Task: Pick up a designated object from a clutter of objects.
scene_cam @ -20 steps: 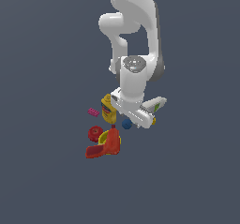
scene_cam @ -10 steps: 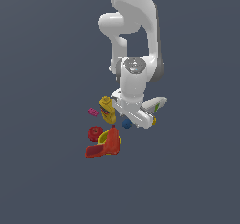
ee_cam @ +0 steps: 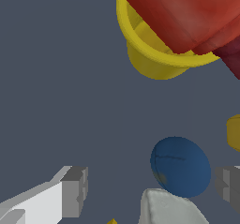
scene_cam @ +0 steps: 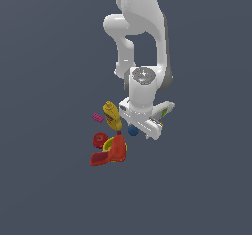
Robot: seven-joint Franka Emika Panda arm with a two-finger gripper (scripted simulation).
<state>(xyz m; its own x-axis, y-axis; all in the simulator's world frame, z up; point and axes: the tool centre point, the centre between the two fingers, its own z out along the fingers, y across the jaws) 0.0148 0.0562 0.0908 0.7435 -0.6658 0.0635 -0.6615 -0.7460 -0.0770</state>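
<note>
Over the last second the arm moved only a little: in the exterior view your gripper (scene_cam: 140,129) sat just right of centre, slightly lower over the pile than before, and the yellow bottle in the clutter to its lower left tipped further left. I read that as the approach having slowed to fine alignment, with the grasp not yet made.

The blue ball (ee_cam: 180,166) lay in the lower right of the wrist view, close to one grey fingertip (ee_cam: 228,183) and well apart from the other (ee_cam: 73,191), so the claw stood wide and held nothing. You would probably need to shift toward the ball to centre it.

The arm reached straight down from the top of the frame, wrist bent over the ball (scene_cam: 132,130). The yellow cup (ee_cam: 154,49) and red drill (ee_cam: 187,12) sat beyond it.
</note>
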